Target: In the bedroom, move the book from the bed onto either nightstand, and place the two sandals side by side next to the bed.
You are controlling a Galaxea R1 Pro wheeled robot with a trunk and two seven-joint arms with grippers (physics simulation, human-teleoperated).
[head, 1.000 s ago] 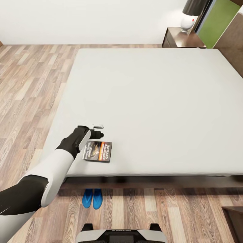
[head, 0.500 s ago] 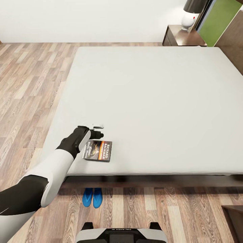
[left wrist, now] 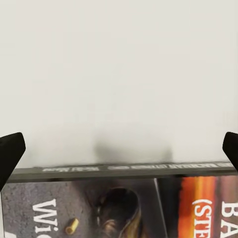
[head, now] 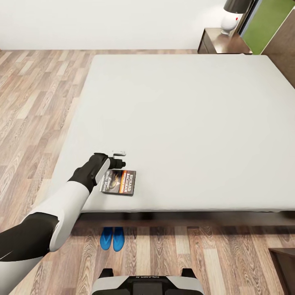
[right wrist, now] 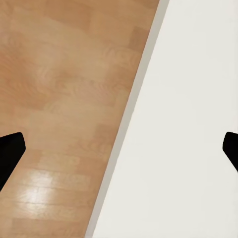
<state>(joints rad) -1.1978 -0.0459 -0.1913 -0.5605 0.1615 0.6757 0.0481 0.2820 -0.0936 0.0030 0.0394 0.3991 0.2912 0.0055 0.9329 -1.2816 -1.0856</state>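
The book (head: 119, 182) lies flat on the light-grey bed (head: 184, 123) near the mattress's near edge, dark cover with an orange band. My left gripper (head: 120, 159) hovers just beyond the book's far edge, open. In the left wrist view its black fingertips (left wrist: 10, 152) stand wide apart at both sides, with the book (left wrist: 124, 208) below them and bare mattress (left wrist: 119, 74) beyond. Two blue sandals (head: 112, 239) lie side by side on the floor against the bed's near side. A nightstand (head: 223, 43) stands at the bed's far right corner. My right gripper (right wrist: 119, 148) is open and away from the bed.
A lamp (head: 232, 16) with a dark shade stands on the nightstand. Wood-plank floor (head: 37, 102) runs along the bed's left side and in front. A dark piece of furniture (head: 284, 266) shows at the near right corner. My base (head: 147, 284) is close to the sandals.
The whole head picture has shifted up slightly, so the camera moved. The left arm, book and sandals keep their places relative to each other.
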